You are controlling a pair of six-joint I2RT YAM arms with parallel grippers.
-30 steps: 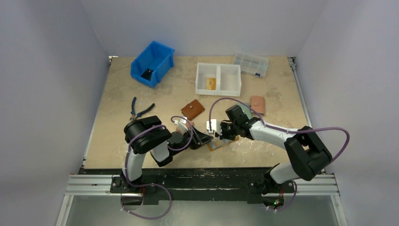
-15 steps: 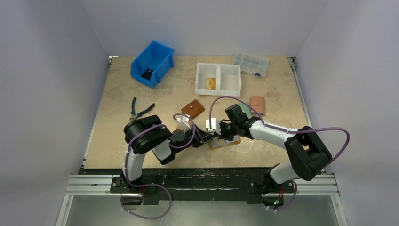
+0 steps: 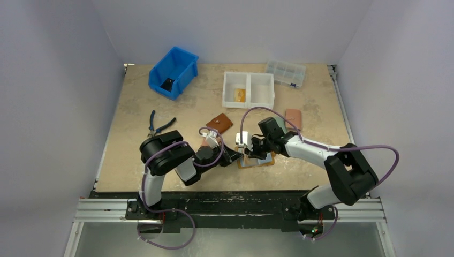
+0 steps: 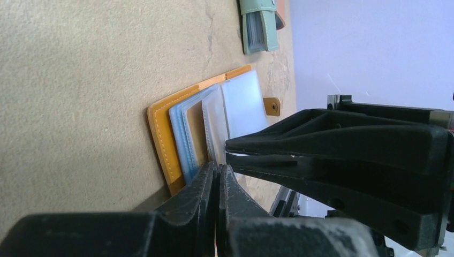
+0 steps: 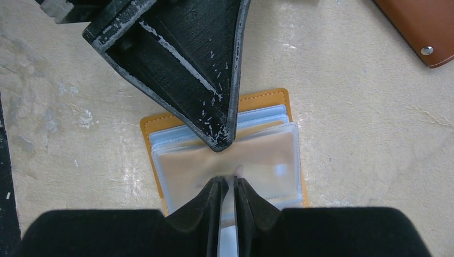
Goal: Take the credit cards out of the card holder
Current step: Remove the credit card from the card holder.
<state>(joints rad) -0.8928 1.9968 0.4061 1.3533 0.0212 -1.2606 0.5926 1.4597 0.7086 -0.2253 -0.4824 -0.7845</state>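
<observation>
While touching the open card holder (image 5: 147, 126) near the tabletop's (image 3: 134, 160) front edge with left claw (image 4: 218, 169) squeezed together, holding right claw (image 5: 229, 183) slightly open at the clear sleeves.

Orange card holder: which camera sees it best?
The right wrist view: it looks straight down on the open card holder, showing its clear sleeves up close. The left wrist view sees it slanted, from low down. The top view shows only a tiny orange patch.

Leathery card holder (image 5: 267, 95), glossy plastic sleeves (image 5: 267, 155)
</observation>
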